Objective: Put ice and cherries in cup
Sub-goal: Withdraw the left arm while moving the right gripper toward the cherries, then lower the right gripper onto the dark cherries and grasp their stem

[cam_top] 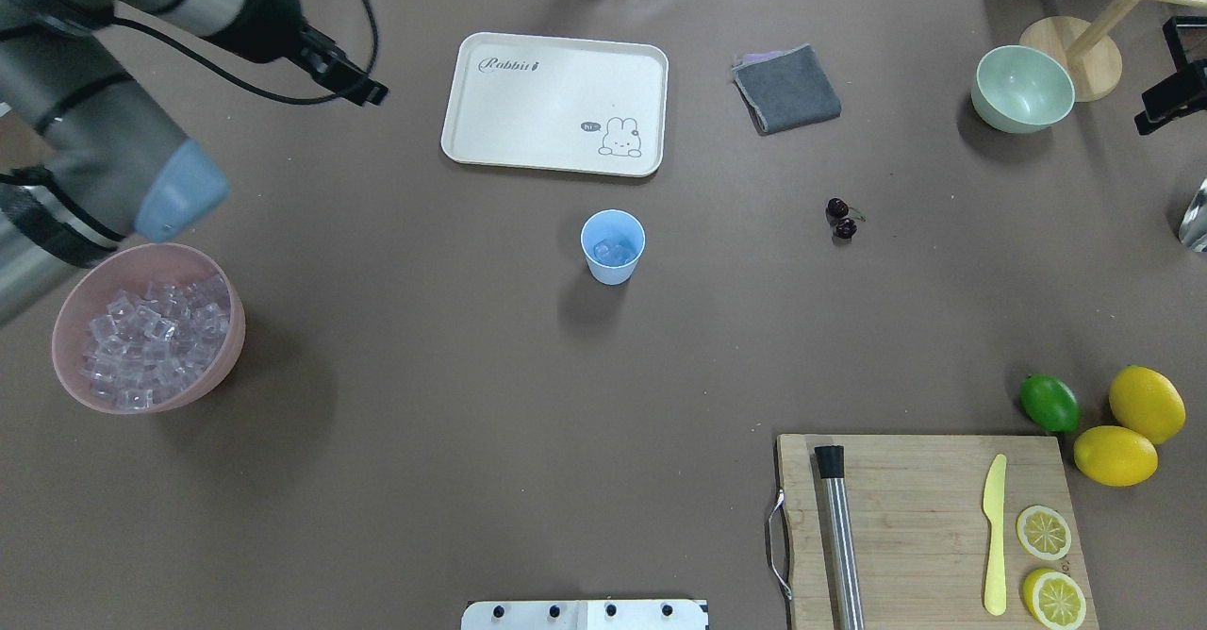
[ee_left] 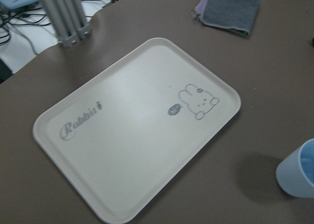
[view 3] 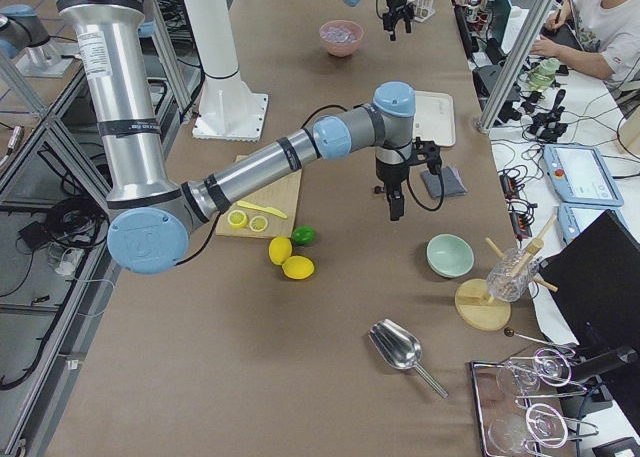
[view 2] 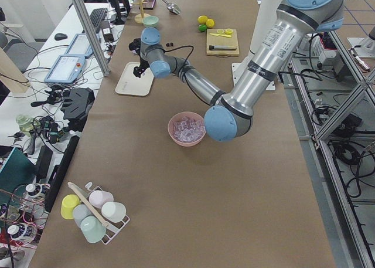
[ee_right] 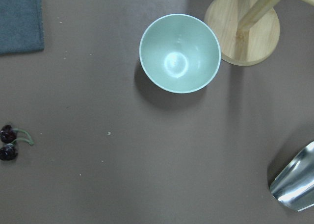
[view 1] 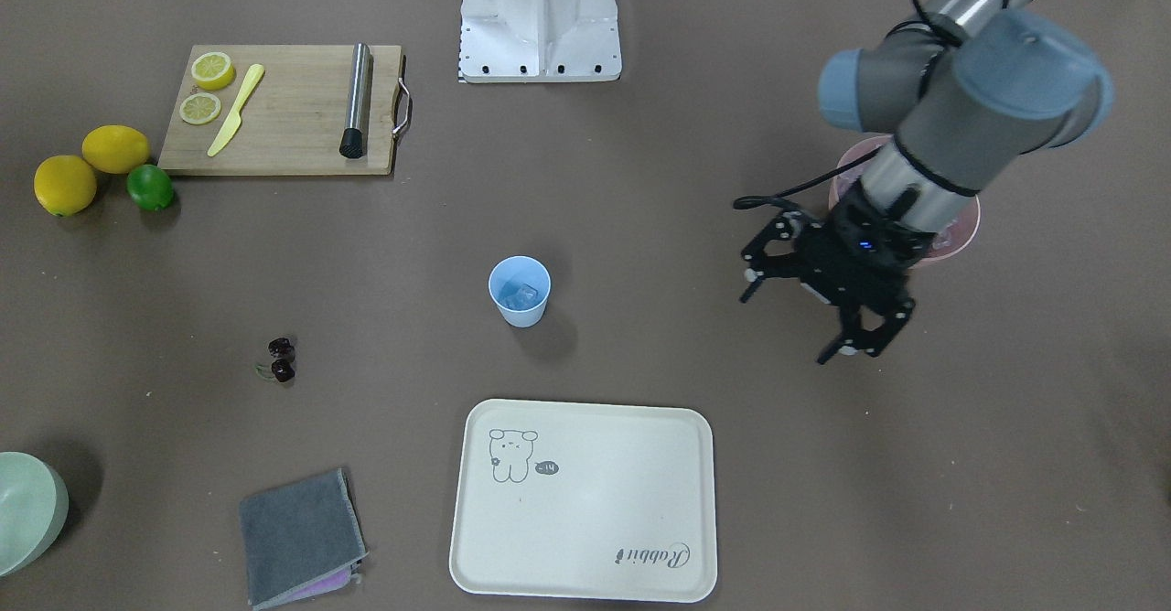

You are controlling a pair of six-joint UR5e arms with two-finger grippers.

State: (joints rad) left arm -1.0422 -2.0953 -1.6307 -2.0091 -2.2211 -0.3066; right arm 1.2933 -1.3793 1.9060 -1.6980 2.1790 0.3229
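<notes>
The light blue cup (view 1: 520, 293) stands mid-table with a few clear ice cubes (cam_top: 613, 253) inside; it also shows in the overhead view (cam_top: 613, 267) and at the left wrist view's edge (ee_left: 299, 172). More ice (cam_top: 141, 338) fills the pink bowl (cam_top: 66, 309). The dark cherries (view 1: 282, 359) lie on the table, also in the overhead view (cam_top: 841, 218) and the right wrist view (ee_right: 7, 143). My left gripper (view 1: 785, 329) is open and empty, in the air between the pink bowl and the tray. My right gripper (cam_top: 1169, 102) hangs near the pale green bowl; its jaws are open.
A cream tray (cam_top: 528, 111) lies beyond the cup, a grey cloth (cam_top: 787, 91) beside it. A pale green bowl (cam_top: 1023, 88), a wooden stand (cam_top: 1070, 69) and a metal scoop (ee_right: 294, 182) are far right. A cutting board (cam_top: 924, 517), lemons and a lime (cam_top: 1049, 402) sit near right.
</notes>
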